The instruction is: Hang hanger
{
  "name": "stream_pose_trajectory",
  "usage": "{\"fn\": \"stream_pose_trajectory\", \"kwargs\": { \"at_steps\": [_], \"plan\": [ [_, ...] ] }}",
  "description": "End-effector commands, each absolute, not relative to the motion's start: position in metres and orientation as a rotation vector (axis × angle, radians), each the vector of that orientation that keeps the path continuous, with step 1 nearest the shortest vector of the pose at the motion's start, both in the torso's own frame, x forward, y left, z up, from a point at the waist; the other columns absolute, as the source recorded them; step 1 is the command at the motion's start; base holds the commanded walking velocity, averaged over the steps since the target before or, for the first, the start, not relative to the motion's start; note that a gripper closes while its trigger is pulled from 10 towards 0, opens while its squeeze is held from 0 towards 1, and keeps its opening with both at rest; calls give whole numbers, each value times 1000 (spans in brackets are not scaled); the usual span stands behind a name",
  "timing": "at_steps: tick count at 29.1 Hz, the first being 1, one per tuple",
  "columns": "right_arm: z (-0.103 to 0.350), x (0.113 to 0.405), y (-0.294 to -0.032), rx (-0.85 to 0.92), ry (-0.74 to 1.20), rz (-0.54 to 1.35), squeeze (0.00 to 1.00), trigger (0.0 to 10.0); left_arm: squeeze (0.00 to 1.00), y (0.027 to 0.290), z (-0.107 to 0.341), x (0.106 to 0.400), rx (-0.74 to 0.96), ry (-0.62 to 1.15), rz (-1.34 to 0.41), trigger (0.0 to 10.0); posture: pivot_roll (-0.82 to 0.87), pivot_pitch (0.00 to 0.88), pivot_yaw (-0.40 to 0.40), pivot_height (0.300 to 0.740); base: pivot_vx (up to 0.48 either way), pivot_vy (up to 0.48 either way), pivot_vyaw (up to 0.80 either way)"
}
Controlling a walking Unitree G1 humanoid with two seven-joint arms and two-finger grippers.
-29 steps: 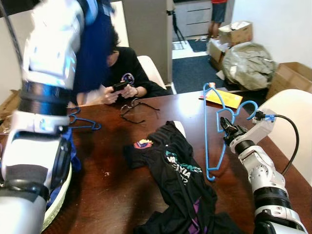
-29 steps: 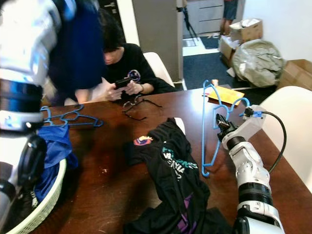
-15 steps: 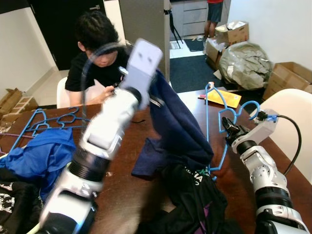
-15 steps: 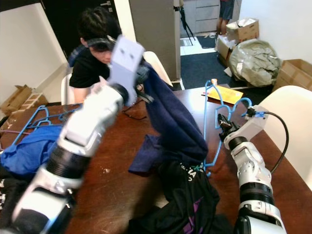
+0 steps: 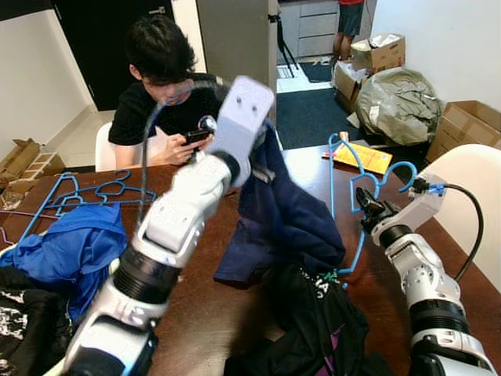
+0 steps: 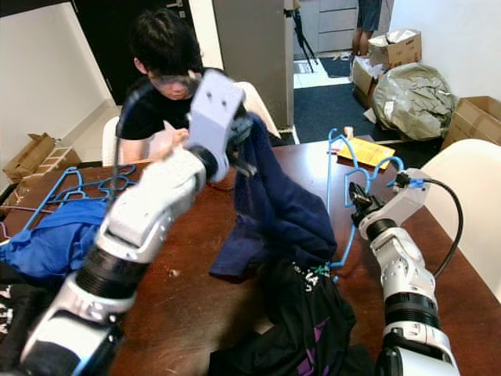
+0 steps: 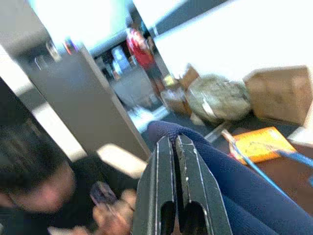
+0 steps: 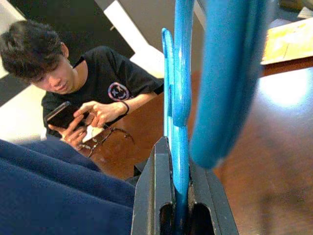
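Fingers of the right tool (image 5: 366,210) are pressed together on a blue hanger (image 5: 342,205), pinching its thin frame just below the hook. That hanger stands nearly upright in front of this tool, its long axis running top to bottom: one end points up toward the far edge of the bench (image 5: 196,309), the other reaches down to the heap of black clothing (image 5: 313,313), and the hook curls out above the tool. In the right wrist view the blue bar (image 8: 178,147) rises straight out from between the fingers (image 8: 151,196).

The left tool (image 6: 239,129) is raised above the bench, its fingers (image 7: 159,186) closed on a fold of a navy shirt (image 5: 286,211), which hangs down from it and drapes onto the black clothing, just beside the hanger's lower end.

Beyond the left tool a person (image 5: 168,86) sits at the bench holding a phone (image 5: 194,138). More blue hangers (image 5: 70,192) lie flat beside a blue garment (image 5: 66,251), well apart from both tools.
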State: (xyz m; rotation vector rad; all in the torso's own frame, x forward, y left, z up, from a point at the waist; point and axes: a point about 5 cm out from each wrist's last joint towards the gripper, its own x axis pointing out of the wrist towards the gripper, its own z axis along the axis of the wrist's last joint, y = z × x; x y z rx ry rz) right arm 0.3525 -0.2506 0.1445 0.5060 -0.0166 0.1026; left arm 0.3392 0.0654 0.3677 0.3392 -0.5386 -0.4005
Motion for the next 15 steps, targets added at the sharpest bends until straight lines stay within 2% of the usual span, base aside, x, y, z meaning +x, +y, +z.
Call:
{"fn": "stream_pose_trajectory", "kwargs": {
  "at_steps": [1, 4, 6, 9, 11, 15],
  "plan": [
    [143, 356, -244, 511, -1, 123, 0, 10000, 0, 88, 428, 340, 407, -713, -321, 0, 25, 0, 53, 735, 0, 0, 0],
    [143, 356, -244, 511, -1, 123, 0, 10000, 0, 88, 428, 340, 407, -713, -321, 0, 25, 0, 53, 735, 0, 0, 0],
    [143, 357, -242, 510, -3, 132, 0, 10000, 0, 90, 466, 338, 446, -797, -302, 0, 19, 0, 64, 735, 0, 0, 0],
    [142, 357, -241, 510, -4, 135, 0, 10000, 0, 88, 477, 337, 463, -821, -300, 0, 17, 0, 67, 735, 0, 0, 0],
    [143, 355, -240, 526, -27, 161, 0, 10000, 0, 83, 493, 337, 531, -853, -281, 0, 6, 0, 75, 735, 0, 0, 0],
    [144, 354, -240, 535, -38, 177, 0, 10000, 0, 83, 495, 338, 560, -857, -270, 0, 6, 0, 75, 735, 0, 0, 0]
  ]
}}
